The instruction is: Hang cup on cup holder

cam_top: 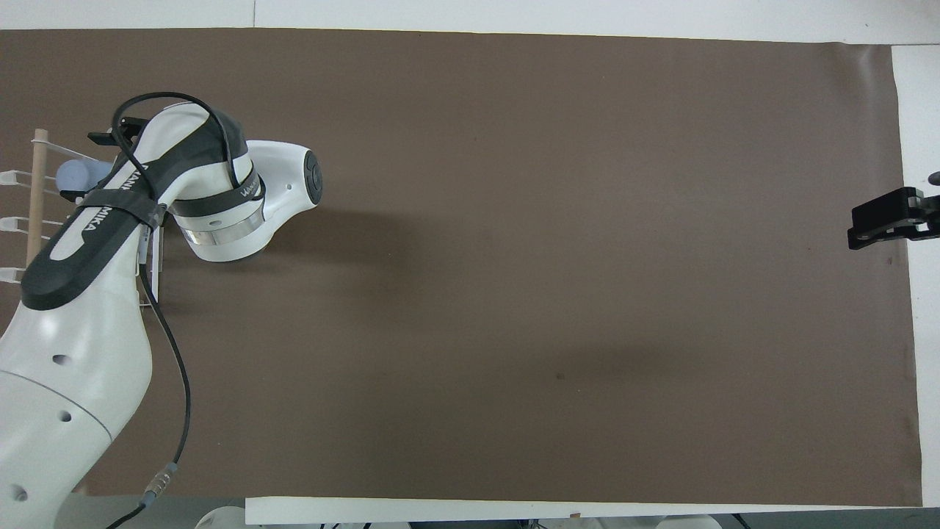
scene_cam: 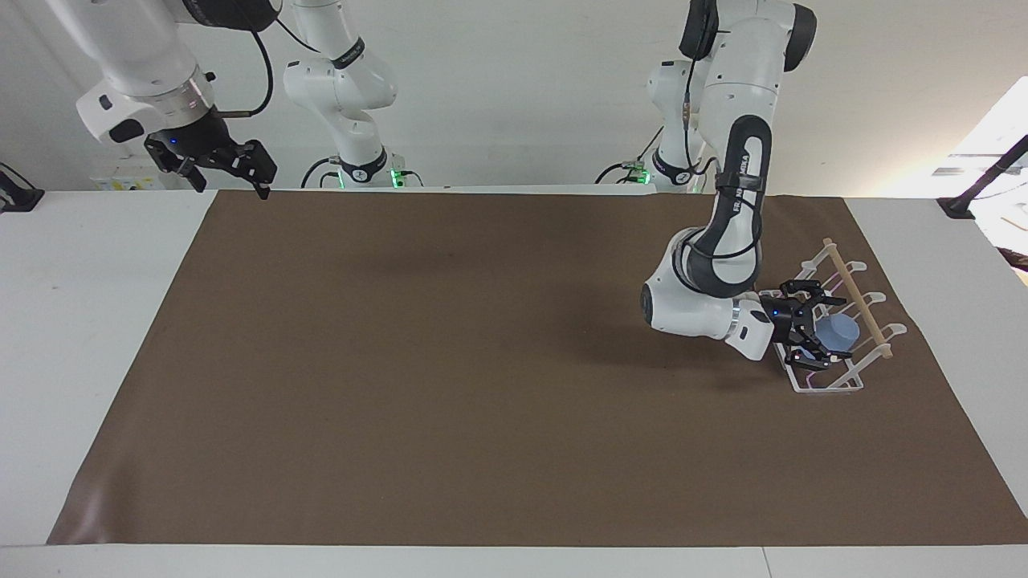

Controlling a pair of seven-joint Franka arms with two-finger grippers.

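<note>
The cup holder (scene_cam: 829, 388) is a white wire rack with a thin wooden rod, standing at the left arm's end of the brown mat; it also shows in the overhead view (cam_top: 34, 198). The light-blue cup (scene_cam: 841, 330) sits low among the rack's prongs, just beside the rod, tilted with its closed base facing up and out. My left gripper (scene_cam: 826, 333) is open around the cup inside the rack. In the overhead view the cup (cam_top: 72, 175) peeks out from under the left arm. My right gripper (scene_cam: 241, 164) waits raised over the right arm's end of the table (cam_top: 885, 219).
A brown mat (scene_cam: 482, 385) covers most of the white table (scene_cam: 80, 321). The left arm's elbow and wrist hang low over the mat beside the rack. Nothing else stands on the mat.
</note>
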